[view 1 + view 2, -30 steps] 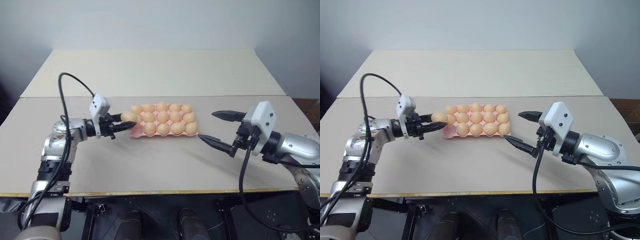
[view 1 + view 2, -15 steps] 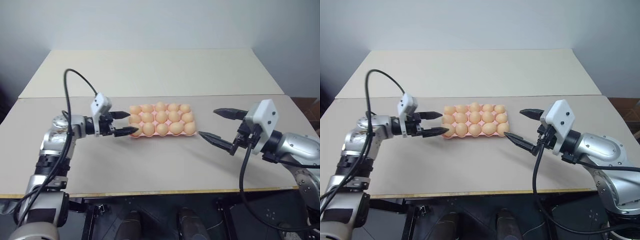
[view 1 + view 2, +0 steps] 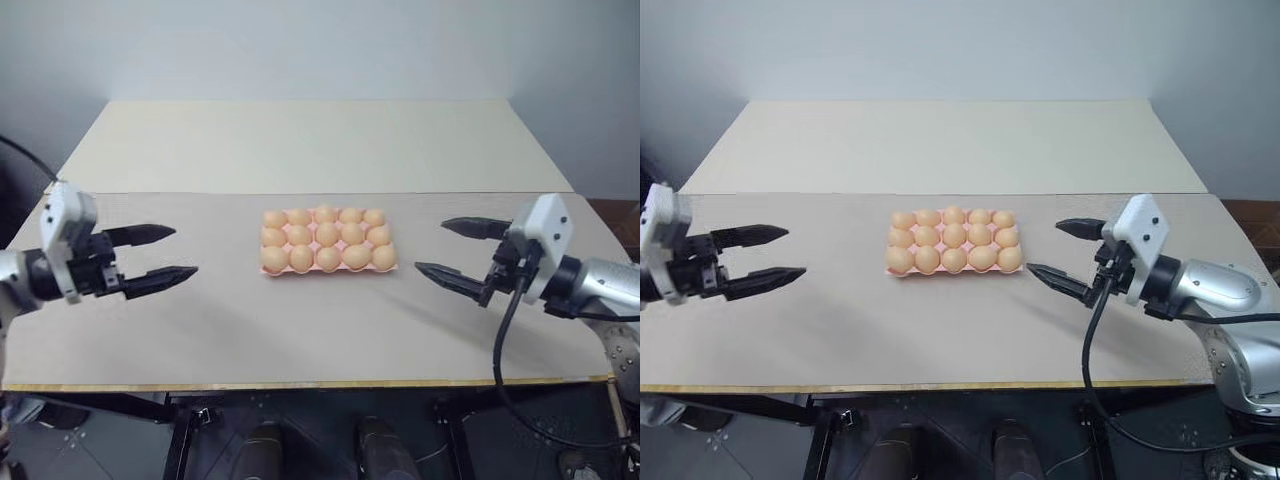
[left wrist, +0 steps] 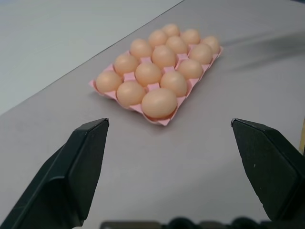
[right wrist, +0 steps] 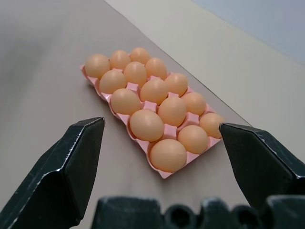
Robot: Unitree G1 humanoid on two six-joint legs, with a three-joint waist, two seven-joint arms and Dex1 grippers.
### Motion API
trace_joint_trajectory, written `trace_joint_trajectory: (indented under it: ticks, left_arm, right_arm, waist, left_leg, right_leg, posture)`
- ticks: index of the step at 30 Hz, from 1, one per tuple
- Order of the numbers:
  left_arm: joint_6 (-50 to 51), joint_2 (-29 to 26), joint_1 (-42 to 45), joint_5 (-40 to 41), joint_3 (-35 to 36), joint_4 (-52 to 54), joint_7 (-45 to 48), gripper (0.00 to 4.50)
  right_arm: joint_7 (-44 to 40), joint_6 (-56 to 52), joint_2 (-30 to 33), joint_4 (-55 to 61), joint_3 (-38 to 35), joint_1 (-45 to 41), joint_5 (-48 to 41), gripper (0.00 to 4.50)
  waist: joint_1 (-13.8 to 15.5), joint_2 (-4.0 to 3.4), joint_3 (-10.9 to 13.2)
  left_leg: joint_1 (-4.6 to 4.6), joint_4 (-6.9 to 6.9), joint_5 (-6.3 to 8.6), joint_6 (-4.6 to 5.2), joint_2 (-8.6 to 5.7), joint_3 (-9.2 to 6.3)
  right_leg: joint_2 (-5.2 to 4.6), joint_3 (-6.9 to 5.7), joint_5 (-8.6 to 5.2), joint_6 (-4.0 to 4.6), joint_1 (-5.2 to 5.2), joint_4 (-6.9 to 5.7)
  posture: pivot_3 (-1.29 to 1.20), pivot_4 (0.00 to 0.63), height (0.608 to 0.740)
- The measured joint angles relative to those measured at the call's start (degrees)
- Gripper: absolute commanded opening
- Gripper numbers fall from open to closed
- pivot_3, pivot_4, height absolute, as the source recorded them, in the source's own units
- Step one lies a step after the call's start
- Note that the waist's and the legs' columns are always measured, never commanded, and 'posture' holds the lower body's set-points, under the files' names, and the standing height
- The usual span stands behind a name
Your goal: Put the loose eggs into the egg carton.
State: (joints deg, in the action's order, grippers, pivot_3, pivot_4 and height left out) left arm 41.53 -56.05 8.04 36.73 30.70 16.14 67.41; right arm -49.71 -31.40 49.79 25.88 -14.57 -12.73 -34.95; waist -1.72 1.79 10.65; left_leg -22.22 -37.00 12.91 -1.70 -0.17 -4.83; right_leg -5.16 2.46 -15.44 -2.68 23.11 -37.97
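- The egg carton (image 3: 329,243), a pink tray with three rows of five cups, lay flat on the beige table (image 3: 300,330), and I took it as my one landmark.
- Every cup I could see in the carton held one of the eggs (image 3: 300,258); I counted fifteen, and I saw no egg lying on the table around the carton.
- The long axis of the carton ran from my left side to my right side, so each short end faced one of my arms.
- My left gripper (image 3: 166,253) hung above the table well apart from the left short end of the carton, with its two black fingers spread wide and nothing between them.
- My right gripper (image 3: 455,250) hung off the right short end of the carton, nearer to it than the left one but not touching, also spread wide and empty.
- Both grippers pointed inward toward the carton, almost level, so the carton lay straight ahead of each along its own fingers.
- In my judgement the filling was finished, because no cup looked free.
- If one more egg had to be handled, I think the right arm was the nearer one, and it would meet the end column of the carton first.
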Motion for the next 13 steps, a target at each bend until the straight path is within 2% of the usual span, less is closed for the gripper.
trace_joint_trajectory:
  ticks: [5, 13]
  left_arm:
    - [5.14, 1.12, -3.41, 6.43, 6.09, 9.03, -5.76, 4.48]
    - [6.43, 1.90, -6.66, 9.77, 7.00, 11.80, -10.67, 4.48]
  right_arm:
    - [-1.45, 0.14, 0.35, -1.06, -0.01, 0.84, 0.41, 4.50]
    - [-2.79, 0.36, 1.35, -3.56, 0.45, -1.26, 1.10, 4.50]
  waist:
    - [0.00, 0.00, 0.00]
    - [-0.48, 0.00, 0.00]
  left_leg:
    - [0.01, 0.02, 0.01, -0.01, 0.00, 0.04]
    - [0.03, 0.02, 0.01, -0.01, 0.01, 0.06]
  right_leg:
    - [-0.01, 0.05, 0.00, 0.00, 0.03, 0.00]
    - [0.02, 0.06, 0.00, 0.01, 0.02, -0.01]
  posture:
    - [0.00, 0.150, 0.740]
    - [0.00, 0.150, 0.740]
